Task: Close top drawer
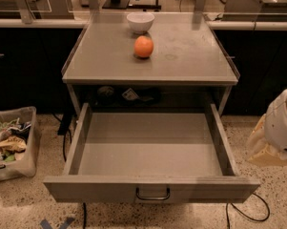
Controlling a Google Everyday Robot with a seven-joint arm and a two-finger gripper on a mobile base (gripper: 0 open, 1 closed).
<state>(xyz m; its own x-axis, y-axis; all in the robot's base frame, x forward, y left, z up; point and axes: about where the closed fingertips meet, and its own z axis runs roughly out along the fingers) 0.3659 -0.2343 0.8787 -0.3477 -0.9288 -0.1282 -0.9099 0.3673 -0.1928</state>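
Observation:
The top drawer is a wide grey metal tray, pulled fully out of the grey cabinet and empty inside. Its flat front faces me, with a small dark loop handle at centre. My gripper shows as a white and beige shape at the right edge of the view. It sits beside the drawer's right front corner, apart from it and away from the handle.
An orange and a white bowl sit on the cabinet top. A bin of scraps stands on the floor at left. Cables run under the drawer. Dark counters stand behind.

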